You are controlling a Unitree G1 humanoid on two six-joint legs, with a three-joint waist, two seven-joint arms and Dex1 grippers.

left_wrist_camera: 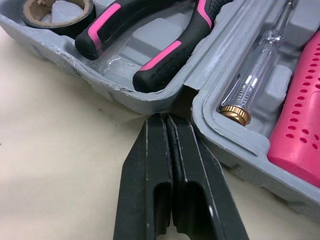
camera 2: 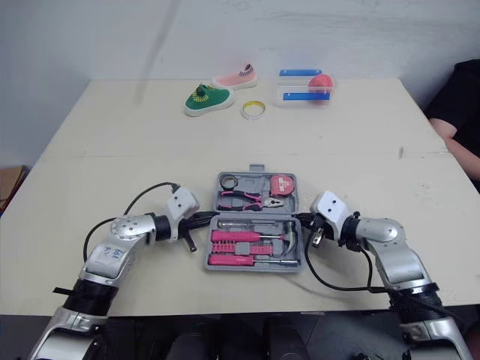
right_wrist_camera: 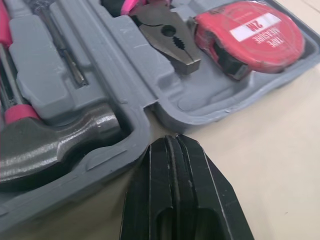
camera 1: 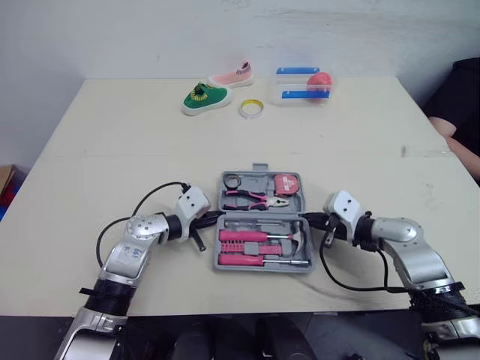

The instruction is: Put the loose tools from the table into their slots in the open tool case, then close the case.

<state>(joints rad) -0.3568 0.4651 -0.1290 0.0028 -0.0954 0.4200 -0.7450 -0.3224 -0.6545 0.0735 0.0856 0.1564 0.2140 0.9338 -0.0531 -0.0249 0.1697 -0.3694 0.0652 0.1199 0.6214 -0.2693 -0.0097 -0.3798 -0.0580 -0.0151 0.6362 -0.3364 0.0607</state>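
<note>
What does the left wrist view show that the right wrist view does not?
Left wrist view: the black tape roll, the pliers' handles, the clear test screwdriver. Right wrist view instead: the pliers' nose, the red tape measure, the hammer head. Both: the grey tool case, with the shut left gripper or right gripper at the gap between its halves.

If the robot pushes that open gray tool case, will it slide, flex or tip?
Probably heavy for its size: the tool case holds a hammer, pliers and a tape measure. Its thin moulded walls may flex. Lying flat on the smooth table, it should slide rather than tip.
</note>
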